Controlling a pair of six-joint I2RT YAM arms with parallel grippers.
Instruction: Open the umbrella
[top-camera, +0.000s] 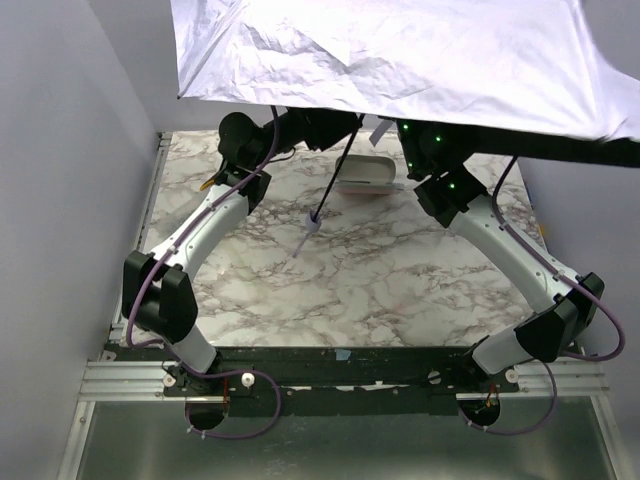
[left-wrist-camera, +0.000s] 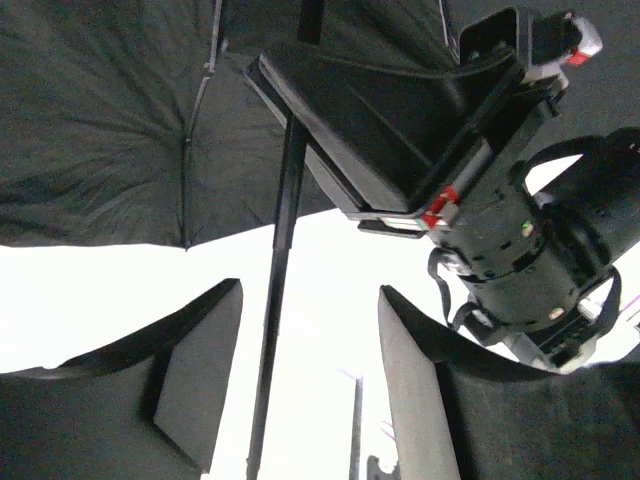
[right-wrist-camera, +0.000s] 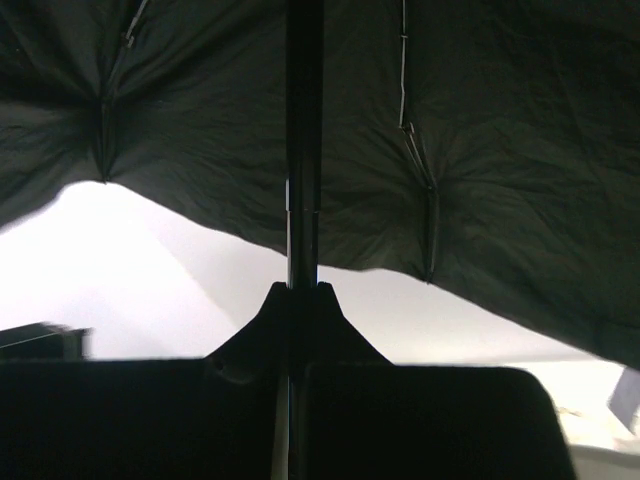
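The umbrella (top-camera: 400, 60) is spread open above the far end of the marble table (top-camera: 400, 290), its handle (top-camera: 312, 224) low over the tabletop. The right gripper (right-wrist-camera: 300, 300) is clenched on the black shaft (right-wrist-camera: 303, 150). The left gripper (left-wrist-camera: 310, 300) is released, with its fingers spread on either side of the shaft.

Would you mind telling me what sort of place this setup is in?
Probably a robotics lab test cell: left arm and right arm bolted along an aluminium rail, marble-patterned tabletop, plain grey walls around.
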